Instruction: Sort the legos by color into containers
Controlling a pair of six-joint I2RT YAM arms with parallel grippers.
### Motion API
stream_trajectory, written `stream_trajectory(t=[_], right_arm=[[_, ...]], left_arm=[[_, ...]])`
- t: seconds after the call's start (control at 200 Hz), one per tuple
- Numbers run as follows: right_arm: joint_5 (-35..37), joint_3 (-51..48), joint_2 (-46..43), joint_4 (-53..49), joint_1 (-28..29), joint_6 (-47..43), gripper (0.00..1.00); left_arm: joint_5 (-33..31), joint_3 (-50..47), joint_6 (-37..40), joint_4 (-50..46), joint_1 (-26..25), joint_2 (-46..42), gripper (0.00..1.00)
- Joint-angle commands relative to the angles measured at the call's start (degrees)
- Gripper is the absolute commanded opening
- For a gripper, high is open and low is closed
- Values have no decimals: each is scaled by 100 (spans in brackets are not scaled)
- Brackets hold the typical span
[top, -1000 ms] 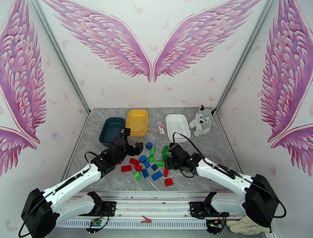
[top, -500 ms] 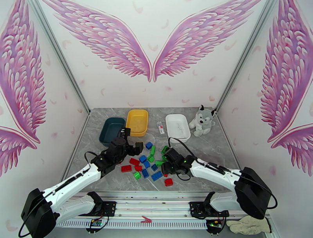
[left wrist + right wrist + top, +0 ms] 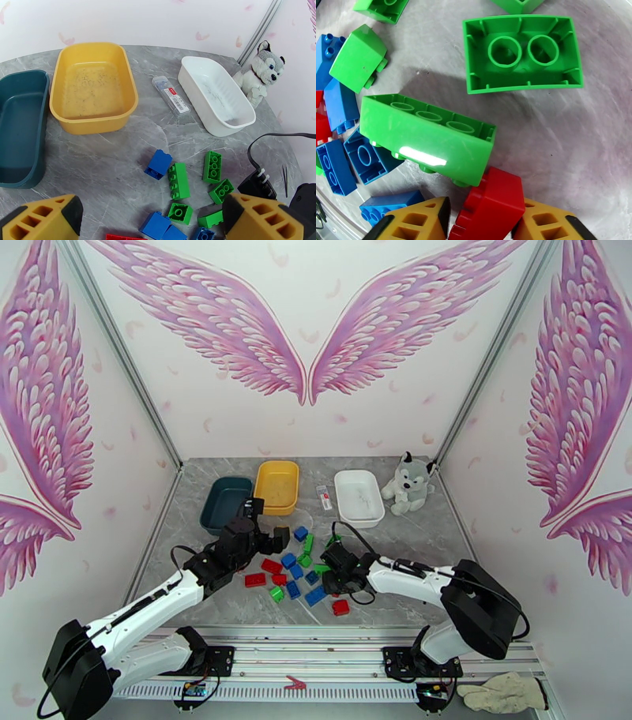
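Red, green and blue legos [image 3: 296,571] lie scattered on the grey table between my two arms. My right gripper [image 3: 484,227] is low over the heap's right side, its yellow fingers [image 3: 414,221] shut on a red lego [image 3: 489,207]. A long green lego [image 3: 426,138] leans against that red one, and another green lego [image 3: 521,53] lies upside down beyond it. My left gripper [image 3: 152,221] hangs open above the heap's left side with nothing in it. The teal [image 3: 225,504], yellow [image 3: 276,486] and white [image 3: 359,496] containers stand empty at the back.
A plush husky [image 3: 408,482] sits at the back right beside the white tray [image 3: 217,94]. A small white-and-red tube [image 3: 172,96] lies between the yellow tray [image 3: 93,89] and the white one. A lone red lego [image 3: 340,607] lies near the front edge.
My right arm has swung left into the heap and its fingers have narrowed around a red lego. The left arm has stayed still.
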Motion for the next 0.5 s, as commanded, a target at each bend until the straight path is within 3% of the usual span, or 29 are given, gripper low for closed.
stream_trajectory(t=[0.0,0.115,0.34,0.495], right_arm=[[206,104,-226,-80,46,44,36],[276,365,-410,-396,48,-76,26],[928,1528,-497,-1339,-92,-464,18],[1393,2297,-381,-1509,-634,-651,13]], left_arm=[[13,154,-34,-4,-19,-44,99],[49,139,-250,32,-60,11,99],[-206,609,-176,-147,-663,157,98],[-226,699,-225,-13,-711,310,98]])
